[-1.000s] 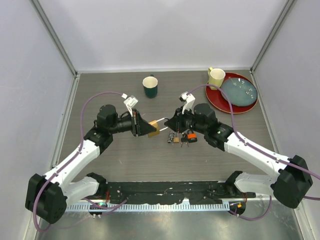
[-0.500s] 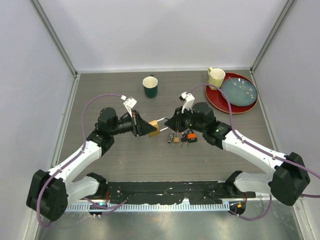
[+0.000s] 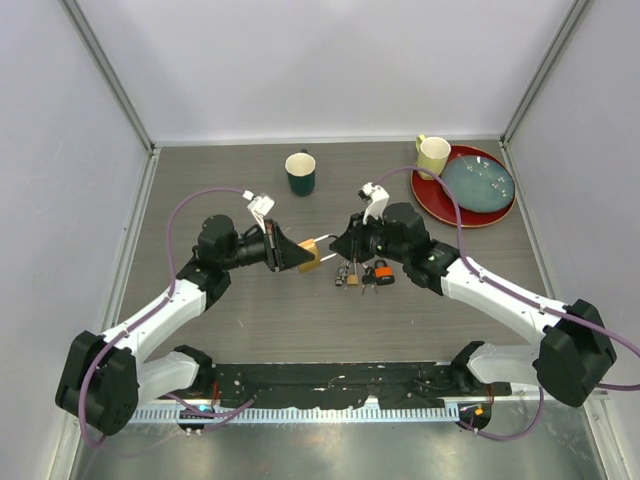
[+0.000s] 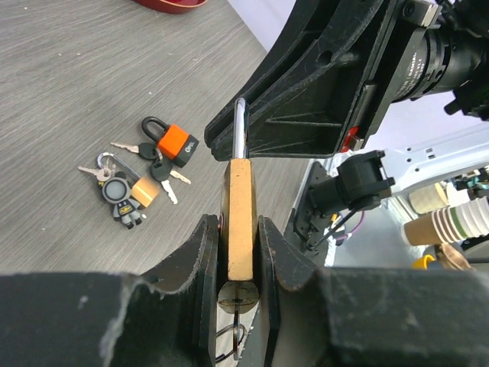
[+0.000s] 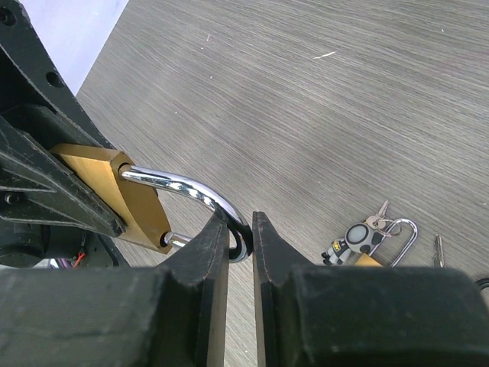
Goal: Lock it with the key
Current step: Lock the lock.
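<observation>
A brass padlock [image 3: 309, 257] hangs in the air between the two arms, above the table's middle. My left gripper [image 3: 298, 256] is shut on its brass body [image 4: 239, 206], one finger on each flat side. A key [image 4: 235, 297] sits in the keyhole at the bottom, with a wire ring below it. My right gripper [image 3: 336, 249] is shut on the chrome shackle [image 5: 179, 186], pinching its bend [image 5: 241, 238]. The shackle's short leg [image 5: 174, 241] meets the body [image 5: 107, 191]; I cannot tell whether it is seated. The shackle also shows edge-on in the left wrist view [image 4: 240, 130].
On the table under the right gripper lie an orange padlock [image 3: 383, 274] with keys and a small brass padlock with a figurine keychain [image 3: 350, 277]. A dark green mug [image 3: 300, 172] stands behind. A yellow mug [image 3: 433, 155] and a red plate [image 3: 432, 196] holding a blue-grey plate are at the back right.
Almost nothing: both grippers keep their hold on the padlock, and the left arm has crept slightly to the right.
</observation>
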### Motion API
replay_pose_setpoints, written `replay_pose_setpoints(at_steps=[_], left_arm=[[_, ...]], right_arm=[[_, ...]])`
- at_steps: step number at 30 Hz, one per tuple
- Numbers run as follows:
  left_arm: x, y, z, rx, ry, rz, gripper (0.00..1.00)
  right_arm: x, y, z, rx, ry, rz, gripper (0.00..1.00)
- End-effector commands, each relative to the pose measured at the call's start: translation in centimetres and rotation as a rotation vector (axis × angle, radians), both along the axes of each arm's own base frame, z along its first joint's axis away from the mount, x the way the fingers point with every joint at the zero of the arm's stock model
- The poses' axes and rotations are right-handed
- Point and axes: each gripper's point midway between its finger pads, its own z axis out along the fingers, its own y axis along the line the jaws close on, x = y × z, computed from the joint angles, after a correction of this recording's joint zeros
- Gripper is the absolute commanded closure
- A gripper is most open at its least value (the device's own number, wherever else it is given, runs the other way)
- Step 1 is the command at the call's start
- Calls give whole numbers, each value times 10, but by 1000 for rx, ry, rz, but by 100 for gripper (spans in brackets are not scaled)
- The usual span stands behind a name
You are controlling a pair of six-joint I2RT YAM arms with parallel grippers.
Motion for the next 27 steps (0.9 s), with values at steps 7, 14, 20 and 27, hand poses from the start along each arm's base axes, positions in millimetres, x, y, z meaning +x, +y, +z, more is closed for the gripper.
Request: replay_pose_setpoints(at_steps=[7,14,20,27], left_arm=[[17,-4,14,26,-145,57,100],[11,-19,27,-62,-156,8,100],[4,-29,43,-134,-160,-34,100],[10,-35,30,-58,-177,12,100]], right_arm=[[-25,43,90,250,-93,181,99],[-28,48,87,242,-94,182,99],[-30,52,87,245,-98,185,99],[-43,59,102,278,-109,219,99]])
